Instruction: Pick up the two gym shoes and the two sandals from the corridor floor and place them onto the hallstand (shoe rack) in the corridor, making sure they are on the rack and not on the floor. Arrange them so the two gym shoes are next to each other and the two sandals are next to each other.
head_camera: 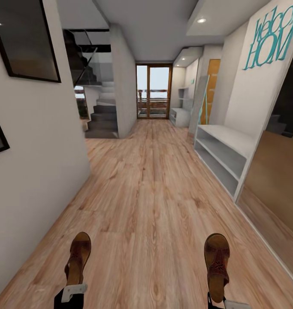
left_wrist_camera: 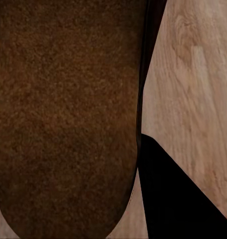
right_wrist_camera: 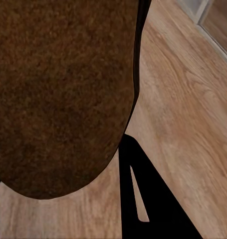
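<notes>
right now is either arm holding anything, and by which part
Each holds one brown sandal: the left sandal and the right sandal are gripped at the heel end, toes pointing forward. The fingers themselves are partly hidden.

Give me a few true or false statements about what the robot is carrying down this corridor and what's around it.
1. Each hand holds a brown sandal, the left sandal and the right sandal. True.
2. A white bench stands along the wall on the robot's right. True.
3. Shoes sit on that bench's shelves. False: its visible shelves hold nothing.
4. The gym shoes lie on the corridor floor just ahead. False: no gym shoes show on the planks in view.
5. A staircase rises further ahead on the left. True.
</notes>
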